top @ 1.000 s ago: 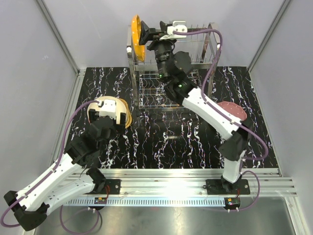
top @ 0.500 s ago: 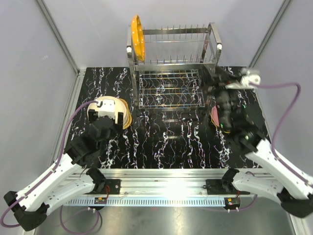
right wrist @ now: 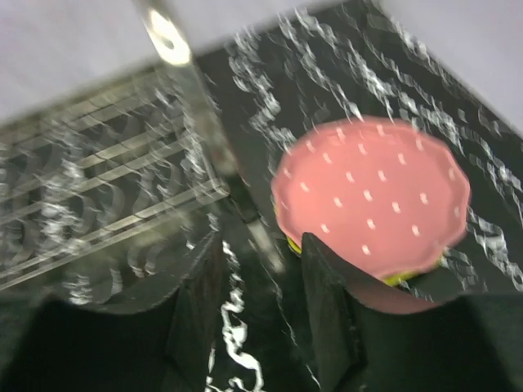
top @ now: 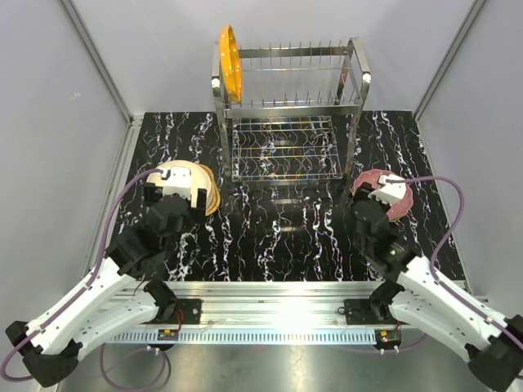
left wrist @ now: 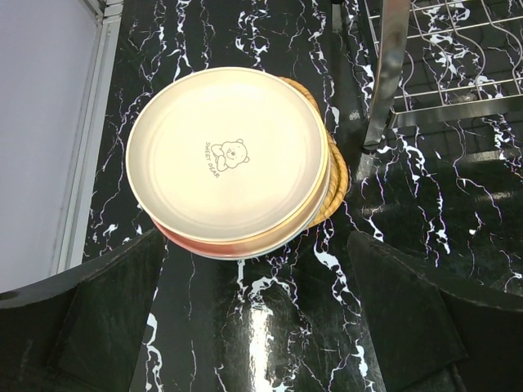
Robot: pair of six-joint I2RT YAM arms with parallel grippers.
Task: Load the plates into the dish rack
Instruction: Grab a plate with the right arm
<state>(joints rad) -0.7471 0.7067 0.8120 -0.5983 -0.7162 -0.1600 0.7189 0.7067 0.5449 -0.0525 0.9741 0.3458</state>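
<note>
Seen from my remote station: one orange plate (top: 230,61) stands on edge between the prongs at the left end of the dish rack (top: 357,82), upper tier, while the other plates wait in two piles on the black marbled desk (top: 278,237). The left pile, topped by a cream plate (left wrist: 225,155) with a small bear print, sits just beside the rack's front left leg. Under it I make out a reddish plate (left wrist: 196,243) and a tan plate (left wrist: 337,175) pushed out to the right. The right pile, a pink plate (right wrist: 372,192) with white dots over a lime-green plate (right wrist: 394,279), lies near the rack's right leg.

My left claw (left wrist: 257,322) hovers above the cream plate, released and spread to its widest, gripping nothing. My right claw (right wrist: 261,253) hangs high above the desk, near the pink plate's near-left edge. Its fingers are partly apart with only desk between them, so it grasps nothing either. The wrist picture is blurred, and I cannot tell whether a finger touches the rim.

I judge the step in hand to be picking up the pink plate. To do it well I would slide one finger under the raised rim and set the other on top, pinching the top plate alone and not the green one below. Then I would lift it clear, turn it on edge and lower it into a free slot beside the orange plate, keeping away from the rack's post
</note>
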